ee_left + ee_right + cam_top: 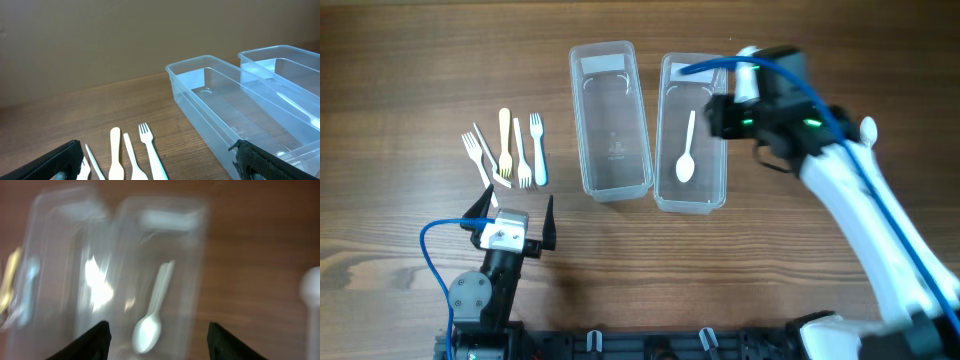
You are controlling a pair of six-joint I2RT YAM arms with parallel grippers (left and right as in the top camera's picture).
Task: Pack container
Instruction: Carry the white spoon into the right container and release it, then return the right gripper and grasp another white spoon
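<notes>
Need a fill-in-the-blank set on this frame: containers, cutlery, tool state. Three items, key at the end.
1. The right container holds one white ____.
2. The forks lie on the table, outside both containers, nearest the ____ container.
3. The left tool is ____, holding nothing.
Missing words: spoon; left; open.

A wooden table (400, 60) with streaked brown grain fills the overhead view, and a plain brown backdrop (100, 40) rises beyond its far edge in the left wrist view.
</notes>
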